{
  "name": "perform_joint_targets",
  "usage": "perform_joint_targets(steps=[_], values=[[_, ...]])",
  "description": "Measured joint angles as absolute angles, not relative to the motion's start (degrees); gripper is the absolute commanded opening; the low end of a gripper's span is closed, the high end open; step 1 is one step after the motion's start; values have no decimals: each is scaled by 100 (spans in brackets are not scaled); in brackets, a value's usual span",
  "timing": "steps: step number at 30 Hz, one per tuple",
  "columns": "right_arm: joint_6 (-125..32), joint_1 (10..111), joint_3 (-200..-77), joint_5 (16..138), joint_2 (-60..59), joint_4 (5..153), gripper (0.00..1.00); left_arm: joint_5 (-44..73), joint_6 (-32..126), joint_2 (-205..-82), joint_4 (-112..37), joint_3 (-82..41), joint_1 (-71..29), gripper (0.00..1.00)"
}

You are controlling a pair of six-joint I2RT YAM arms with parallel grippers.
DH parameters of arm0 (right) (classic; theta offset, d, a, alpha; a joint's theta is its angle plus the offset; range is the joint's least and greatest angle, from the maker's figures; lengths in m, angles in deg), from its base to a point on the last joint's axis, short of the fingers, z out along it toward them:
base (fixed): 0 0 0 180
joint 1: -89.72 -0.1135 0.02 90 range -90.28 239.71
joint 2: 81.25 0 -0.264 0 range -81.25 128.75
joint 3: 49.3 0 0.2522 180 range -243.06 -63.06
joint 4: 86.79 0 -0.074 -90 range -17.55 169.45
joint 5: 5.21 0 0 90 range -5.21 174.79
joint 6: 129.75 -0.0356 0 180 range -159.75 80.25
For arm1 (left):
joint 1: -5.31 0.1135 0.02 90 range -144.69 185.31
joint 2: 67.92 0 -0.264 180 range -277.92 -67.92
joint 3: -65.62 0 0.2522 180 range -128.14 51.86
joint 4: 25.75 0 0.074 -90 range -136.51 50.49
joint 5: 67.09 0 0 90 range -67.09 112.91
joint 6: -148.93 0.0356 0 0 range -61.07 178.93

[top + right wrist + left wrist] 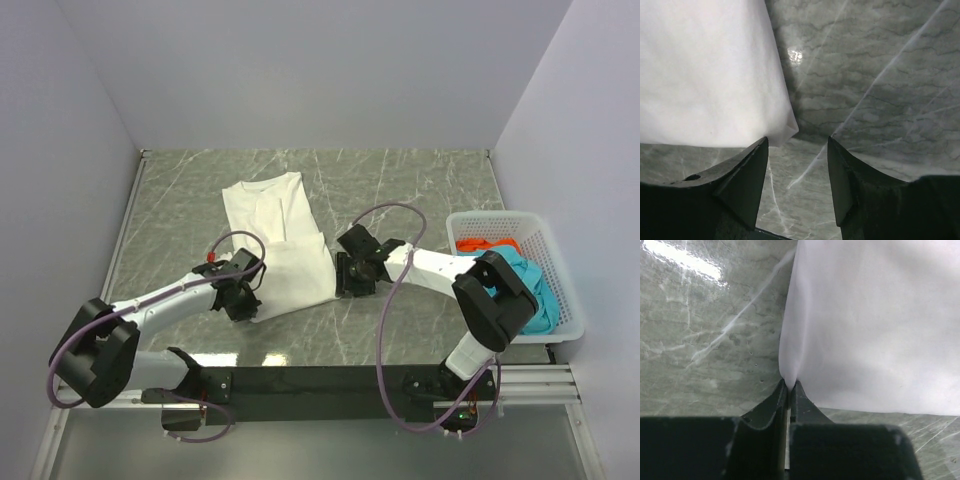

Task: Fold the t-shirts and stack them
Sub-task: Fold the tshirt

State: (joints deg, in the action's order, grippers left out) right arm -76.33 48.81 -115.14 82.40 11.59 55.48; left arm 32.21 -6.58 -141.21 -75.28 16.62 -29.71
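Nearest the lens in the left wrist view, the left pincer (790,385) has its jaws together, clamped on a pinch of the white t-shirt (870,325) at its lower left corner, where the cloth draws up into a small peak. In the right wrist view the right pincer (797,145) stands apart. The shirt's other lower corner lies just ahead of the gap, close to the finger on the left of the frame, and is not gripped.

From above, the white shirt lies on the table (400,190) at the centre of the frame as a narrow strip, collar toward the top and hem already folded up to mid-shirt and the folded edge toward the arms. No print shows. The teal t-shirt (525,275) and red-orange t-shirt (485,243) sit bunched in the basket (497,215) at the right edge.

The step in hand looks like taking both corners of the folded edge for a fold up toward the collar. Next, the right pincer probably needs to ease forward over its corner and close. Then both should lift evenly so the folded edge travels square.
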Motion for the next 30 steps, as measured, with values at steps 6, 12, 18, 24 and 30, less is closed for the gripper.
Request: perform_joint_targets(steps=[6, 12, 18, 24, 30], values=[[-7637, 4741, -11859, 8371, 1382, 5367, 55, 3223, -647, -14008, -7445, 1749, -2978, 1], [-7661, 4634, -12169, 8535, 1743, 5148, 51, 3221, -641, -13931, -7397, 1808, -2978, 1], [-7698, 4573, -12471, 8655, 1968, 4816, 49, 3201, -623, -13881, -7360, 1850, -2982, 1], [-7720, 4568, -12569, 8649, 2062, 4709, 48, 3171, -625, -13774, -7284, 1937, -2982, 1], [-7738, 4542, -12666, 8620, 2158, 4611, 37, 3160, -625, -13754, -7273, 1950, -2982, 1]])
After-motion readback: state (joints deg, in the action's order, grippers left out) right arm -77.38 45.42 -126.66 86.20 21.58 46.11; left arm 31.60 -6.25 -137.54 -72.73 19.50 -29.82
